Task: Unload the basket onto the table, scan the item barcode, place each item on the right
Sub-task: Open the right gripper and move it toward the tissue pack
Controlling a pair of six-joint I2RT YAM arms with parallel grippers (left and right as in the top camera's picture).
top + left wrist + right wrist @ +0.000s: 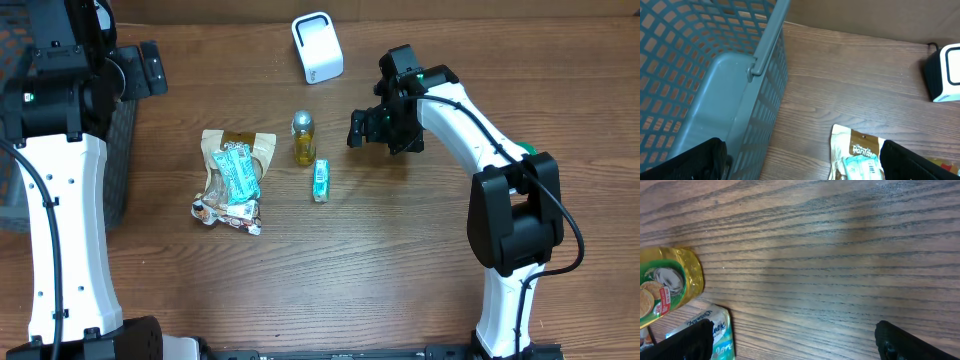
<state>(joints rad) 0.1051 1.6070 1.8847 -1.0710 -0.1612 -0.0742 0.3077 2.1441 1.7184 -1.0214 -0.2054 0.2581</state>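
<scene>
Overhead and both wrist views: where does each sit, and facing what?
Overhead: above the table, looking straight down at scanner, bottle, snack bag; left arm and right arm show.
Left wrist: beside the basket, facing snack bag and scanner; open jaws at bottom corners.
Right wrist: low over the table, facing bottle and teal packet; open jaws at bottom corners.
Shared: overhead and left wrist both show scanner and snack bag.

overhead: evenly lit from above, medium bright; table (400,300) grain sharp
shadows: soft, short, tight under objects
glare: scanner (317,46) top nearly blown out; hot spot on bottle (303,135) cap
left wrist: basket (700,75) close, slightly soft; dim inside; far wood sharp
right wrist: warm, grain crisp mid-frame; bottle at left edge looks smeared, possibly lens distortion
noise: low in all views
</scene>
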